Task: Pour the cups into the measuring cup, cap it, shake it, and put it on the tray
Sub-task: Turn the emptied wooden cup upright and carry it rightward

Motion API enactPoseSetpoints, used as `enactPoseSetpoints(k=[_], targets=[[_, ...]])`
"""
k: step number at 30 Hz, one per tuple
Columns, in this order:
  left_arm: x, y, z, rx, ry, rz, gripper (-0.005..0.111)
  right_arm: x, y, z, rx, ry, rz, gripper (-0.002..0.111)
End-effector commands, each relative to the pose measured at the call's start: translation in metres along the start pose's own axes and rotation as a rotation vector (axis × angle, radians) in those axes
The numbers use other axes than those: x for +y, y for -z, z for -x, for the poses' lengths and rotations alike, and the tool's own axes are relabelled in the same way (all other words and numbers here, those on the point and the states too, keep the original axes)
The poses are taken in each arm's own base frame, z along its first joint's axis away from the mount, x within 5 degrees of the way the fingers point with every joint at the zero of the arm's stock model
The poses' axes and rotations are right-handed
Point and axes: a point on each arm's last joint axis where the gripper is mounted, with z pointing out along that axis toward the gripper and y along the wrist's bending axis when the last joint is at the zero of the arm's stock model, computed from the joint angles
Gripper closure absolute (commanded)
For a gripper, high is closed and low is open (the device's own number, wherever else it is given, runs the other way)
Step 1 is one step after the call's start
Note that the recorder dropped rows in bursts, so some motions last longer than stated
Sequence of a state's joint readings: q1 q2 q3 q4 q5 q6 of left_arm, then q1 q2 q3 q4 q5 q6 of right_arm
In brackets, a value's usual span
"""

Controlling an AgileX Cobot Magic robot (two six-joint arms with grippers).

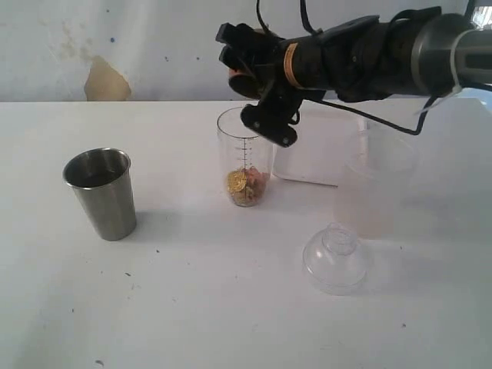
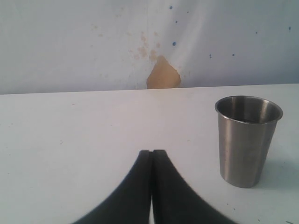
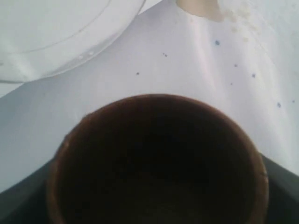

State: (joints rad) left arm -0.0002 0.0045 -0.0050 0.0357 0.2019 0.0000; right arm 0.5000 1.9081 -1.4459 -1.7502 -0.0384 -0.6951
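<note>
The reddish-brown wooden cup (image 1: 237, 82) hangs tipped just above the rim of the clear measuring cup (image 1: 244, 146), with my right gripper (image 1: 251, 81) shut on it. In the right wrist view the wooden cup (image 3: 159, 158) fills the lower middle of the frame, and its inside is dark. Gold and pinkish pieces (image 1: 246, 184) lie at the bottom of the measuring cup. The steel tumbler (image 1: 101, 192) stands upright at the left of the table. My left gripper (image 2: 152, 152) is shut on nothing, well above the table, with the steel tumbler (image 2: 247, 140) standing apart from it. The white tray (image 1: 319, 150) lies behind the measuring cup.
A frosted plastic container (image 1: 377, 184) stands on the right. A clear domed lid (image 1: 336, 257) lies on the table in front of it. My right arm (image 1: 384, 54) stretches across above the tray. A wall with a tan patch (image 1: 106, 81) bounds the table's far edge.
</note>
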Motion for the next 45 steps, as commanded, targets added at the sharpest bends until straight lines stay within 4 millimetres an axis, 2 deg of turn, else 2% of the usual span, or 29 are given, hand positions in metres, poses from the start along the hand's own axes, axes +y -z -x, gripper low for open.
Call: enactPoseSetpoints(k=[1,2,6,8,12,15,18,22,31,33,36,37,38,40,45], targets=[[0.0,0.0,-0.001,-0.008,0.004,-0.005,0.107,0.0,0.002,-0.004,0.035,-0.009,0.02,0.108],[0.0,0.0,-0.001,-0.008,0.004,-0.005,0.107,0.0,0.002,-0.004,0.03,-0.037,0.016,0.108],[0.0,0.0,-0.001,-0.008,0.004,-0.005,0.107,-0.005,0.003,0.0,-0.041,-0.337,-0.042,0.108],[0.0,0.0,-0.001,-0.008,0.004,-0.005,0.107,-0.007,0.005,0.002,-0.105,-0.419,-0.082,0.108],[0.0,0.0,-0.001,-0.008,0.004,-0.005,0.107,-0.018,0.009,0.012,-0.237,-0.457,-0.161,0.108],[0.0,0.0,-0.001,-0.008,0.004,-0.005,0.107,-0.029,0.016,0.015,-0.344,-0.549,-0.222,0.108],[0.0,0.0,-0.001,-0.008,0.004,-0.005,0.107,-0.036,0.023,0.013,-0.385,-0.629,-0.254,0.108],[0.0,0.0,-0.001,-0.008,0.004,-0.005,0.107,-0.044,0.031,0.015,-0.464,-0.64,-0.298,0.108],[0.0,0.0,-0.001,-0.008,0.004,-0.005,0.107,-0.043,0.031,0.012,-0.448,-0.767,-0.272,0.108],[0.0,0.0,-0.001,-0.008,0.004,-0.005,0.107,-0.039,0.029,0.002,-0.386,-0.898,-0.264,0.108],[0.0,0.0,-0.001,-0.008,0.004,-0.005,0.107,-0.028,0.029,-0.022,-0.333,-1.293,-0.315,0.108],[0.0,0.0,-0.001,-0.008,0.004,-0.005,0.107,-0.021,0.032,-0.037,-0.296,-1.472,-0.358,0.108],[0.0,0.0,-0.001,-0.008,0.004,-0.005,0.107,-0.015,0.034,-0.048,-0.264,-1.57,-0.386,0.108],[0.0,0.0,-0.001,-0.008,0.004,-0.005,0.107,0.004,0.039,-0.07,-0.162,-1.734,-0.422,0.108],[0.0,0.0,-0.001,-0.008,0.004,-0.005,0.107,0.05,0.058,-0.11,0.089,-1.951,-0.416,0.108]])
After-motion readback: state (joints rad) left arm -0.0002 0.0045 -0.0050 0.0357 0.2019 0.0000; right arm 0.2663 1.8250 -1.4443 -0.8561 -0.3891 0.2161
